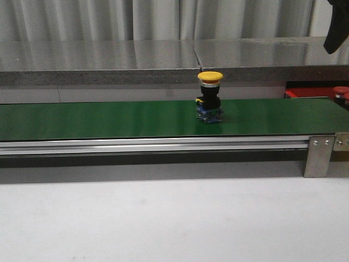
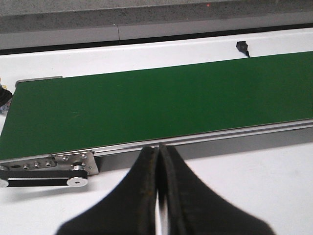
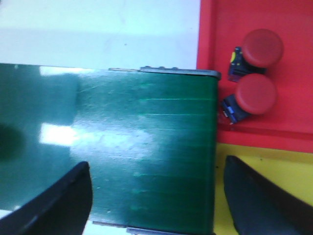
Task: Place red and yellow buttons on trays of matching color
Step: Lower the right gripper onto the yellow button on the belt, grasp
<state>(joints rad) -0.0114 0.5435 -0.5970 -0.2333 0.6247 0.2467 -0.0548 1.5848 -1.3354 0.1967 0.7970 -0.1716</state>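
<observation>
Yellow button (image 1: 210,101): stands upright on the green conveyor belt (image 1: 109,119), a little right of the belt's middle in the front view; a domed yellow cap over a silver collar, a black body and a small blue block at the foot.
Weight and feel: probably light, hard plastic and stiff; the glossy dome looks slippery, and the tall narrow build seems easy to tip with a sideways nudge.
Where to hold: likely best across the black body just under the cap, fingers on opposite sides, so the wider cap stops it slipping down.
Red buttons (image 3: 257,71): two lie side by side, touching, in the red tray (image 3: 293,112) past the belt's end.
Yellow tray (image 3: 288,171): sits just beside the red tray, its bare surface showing under the right arm.
Left pincer (image 2: 159,166): fingers pressed together, holding nothing, over the white counter (image 2: 254,176) near the belt's edge.
Right pincer (image 3: 156,196): fingers spread wide with nothing between them, above the belt's end and the yellow tray.
Writing and labels: none readable; the buttons' small side markings are too blurred.
</observation>
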